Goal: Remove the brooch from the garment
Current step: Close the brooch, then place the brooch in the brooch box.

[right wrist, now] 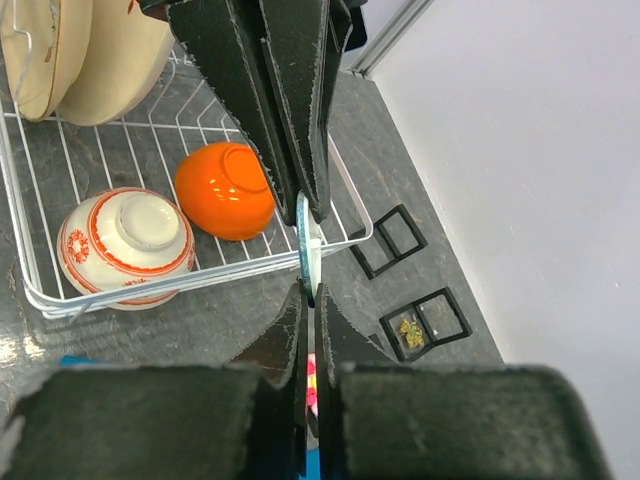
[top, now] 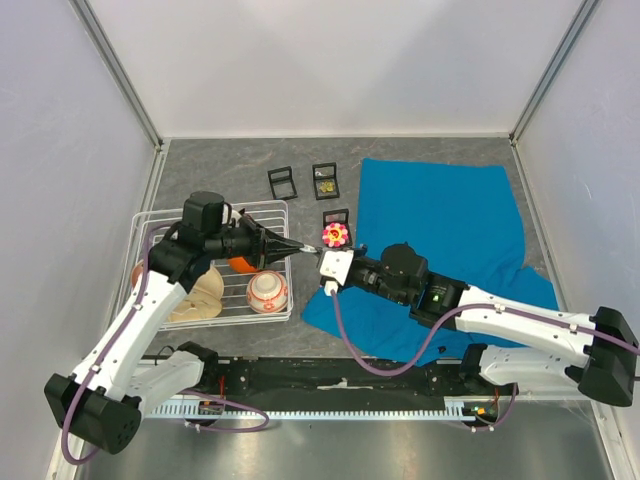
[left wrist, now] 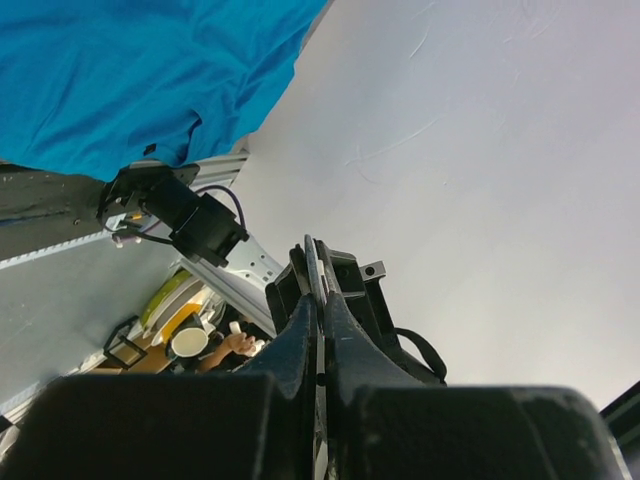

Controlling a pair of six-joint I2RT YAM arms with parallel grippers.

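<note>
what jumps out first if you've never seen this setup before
The left end effector and the right end effector meet tip to tip at mid-table, both shut, with a pink and yellow flower brooch right beside them. A big teal garment spreads over the right side, and a wire rack at left holds an orange bowl and a red-patterned bowl.

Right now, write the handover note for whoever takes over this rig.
Left gripper: shut, pinching one edge of the brooch.
Right gripper: shut on the brooch's opposite edge.
Brooch: held up off the table between the dish rack and the garment, which lies spread on the table. No cloth shows around the brooch.
Done: the brooch looks free of the garment.
Left to do: probably release one gripper and set the brooch down off the cloth.
</note>
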